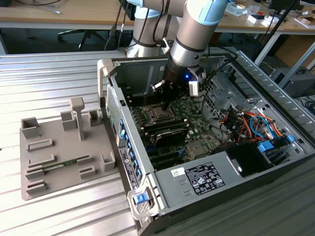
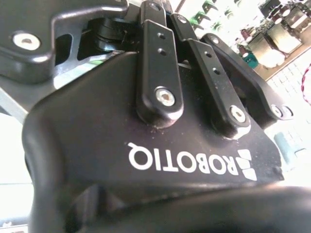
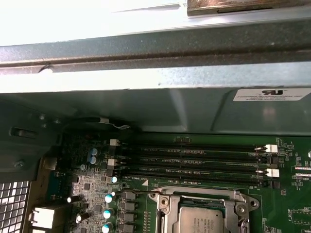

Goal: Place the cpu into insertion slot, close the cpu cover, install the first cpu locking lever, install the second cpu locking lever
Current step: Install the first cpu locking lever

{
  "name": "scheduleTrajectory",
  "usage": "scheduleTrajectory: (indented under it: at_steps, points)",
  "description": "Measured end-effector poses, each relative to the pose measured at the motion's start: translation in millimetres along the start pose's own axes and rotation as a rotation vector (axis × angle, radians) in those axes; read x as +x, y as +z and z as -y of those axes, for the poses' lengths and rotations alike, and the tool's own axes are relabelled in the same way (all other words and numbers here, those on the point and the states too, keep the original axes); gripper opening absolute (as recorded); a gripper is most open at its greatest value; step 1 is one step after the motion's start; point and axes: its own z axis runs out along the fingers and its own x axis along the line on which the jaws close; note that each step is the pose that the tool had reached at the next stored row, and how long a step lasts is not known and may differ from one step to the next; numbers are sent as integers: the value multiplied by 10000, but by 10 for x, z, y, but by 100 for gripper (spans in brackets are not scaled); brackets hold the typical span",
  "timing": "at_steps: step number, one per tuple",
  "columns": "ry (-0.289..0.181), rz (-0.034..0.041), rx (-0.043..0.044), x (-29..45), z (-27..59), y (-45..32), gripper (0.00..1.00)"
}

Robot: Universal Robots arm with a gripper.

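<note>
The cpu (image 3: 201,222) lies flat in the insertion slot (image 1: 158,114) on the green board, its silver-grey top showing through the square hole of the cpu cover (image 3: 165,200). The cover lies down flat around it. A thin metal lever rod (image 3: 141,192) runs along the socket's edge beside the memory slots. My gripper (image 1: 164,104) hangs inside the open computer case just above the socket, pointing down, its fingers drawn together into a narrow tip with nothing between them. The gripper's black housing (image 2: 146,136) and finger links fill the second wrist view.
Long black memory slots (image 3: 194,160) run between the socket and the case wall (image 3: 155,82). Coloured cables (image 1: 246,123) and a power supply (image 1: 197,179) sit at the exterior view's right. A grey fixture tray (image 1: 64,147) lies on the ribbed table at its left.
</note>
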Motion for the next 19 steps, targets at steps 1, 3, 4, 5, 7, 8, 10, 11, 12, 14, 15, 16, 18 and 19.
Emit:
scheduleTrajectory:
  at_steps: [1,3,4,5,7,8,10,11,12,14,15,16,18,19]
  points:
    - [-20,0,1,0,0,0,10]
    - [-55,0,2,0,0,0,10]
    - [-64,0,3,0,0,0,10]
    - [-80,0,4,0,0,0,10]
    - [-98,0,5,0,0,0,10]
    - [-109,0,5,0,0,0,10]
    - [-211,-1,10,0,0,0,10]
    - [-285,-1,14,0,0,0,10]
    - [-364,-2,19,0,0,0,10]
    - [-388,-2,20,0,0,0,10]
    - [-395,-3,21,0,0,0,10]
    - [-403,-2,22,0,0,0,10]
    - [-422,-2,23,0,0,0,10]
    - [-429,-2,23,0,0,0,10]
